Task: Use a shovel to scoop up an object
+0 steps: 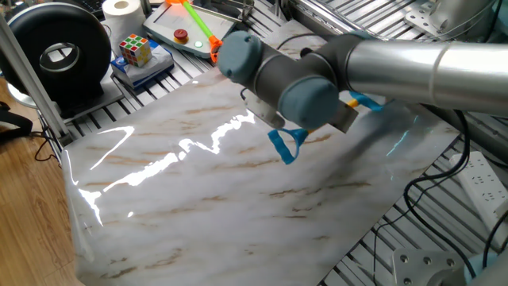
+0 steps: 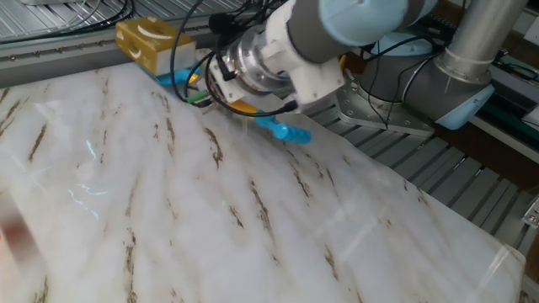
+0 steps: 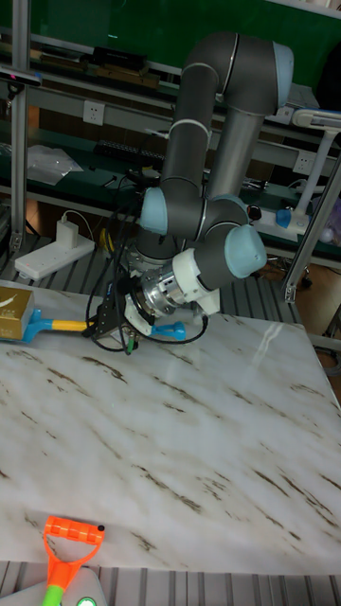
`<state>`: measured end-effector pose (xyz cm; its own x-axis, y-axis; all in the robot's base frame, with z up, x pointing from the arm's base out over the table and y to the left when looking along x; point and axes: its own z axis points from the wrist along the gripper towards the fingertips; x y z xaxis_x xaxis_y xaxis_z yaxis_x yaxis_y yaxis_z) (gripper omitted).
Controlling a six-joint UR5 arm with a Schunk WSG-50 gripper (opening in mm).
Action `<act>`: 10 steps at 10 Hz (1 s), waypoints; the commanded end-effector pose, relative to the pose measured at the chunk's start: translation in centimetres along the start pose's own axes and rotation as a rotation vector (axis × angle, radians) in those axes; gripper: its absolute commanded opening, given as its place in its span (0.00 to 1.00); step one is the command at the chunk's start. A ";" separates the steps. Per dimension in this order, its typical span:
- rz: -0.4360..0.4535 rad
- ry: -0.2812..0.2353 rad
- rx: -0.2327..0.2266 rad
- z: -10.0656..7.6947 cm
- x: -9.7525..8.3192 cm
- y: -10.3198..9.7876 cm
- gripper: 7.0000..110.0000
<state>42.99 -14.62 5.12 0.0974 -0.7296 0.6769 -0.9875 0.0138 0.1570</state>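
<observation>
One gripper (image 3: 102,325) is clamped on the shovel's (image 3: 59,325) orange shaft, low over the marble table (image 3: 189,445). The shovel's blue blade touches the tan block (image 2: 152,44), seemingly just under its edge, at the table's rim.

Block (image 3: 13,313) on shovel (image 3: 57,326) blade, table (image 3: 189,426) edge.

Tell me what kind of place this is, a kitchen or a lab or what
Most likely a robotics lab or workshop, not a kitchen. A robot arm stands at a marble-patterned table on a metal-slatted bench, with power strips, loose cables and metal shelving behind.
</observation>
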 end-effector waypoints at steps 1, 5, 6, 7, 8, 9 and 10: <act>0.008 -0.016 -0.010 2.9 0.2 0.5 0.00; -0.008 -0.044 -0.035 2.9 -0.5 1.1 0.00; -0.012 -0.036 -0.054 2.9 -0.3 1.6 0.00; -0.003 -0.039 -0.063 2.9 -0.3 1.9 0.00; 0.002 -0.057 -0.062 2.8 -0.8 1.8 0.00; 0.011 -0.070 -0.052 2.8 -1.0 1.6 0.00; 0.025 -0.092 -0.029 2.6 -1.6 1.0 0.00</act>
<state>41.35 -15.90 2.90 0.0889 -0.7635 0.6396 -0.9820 0.0403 0.1845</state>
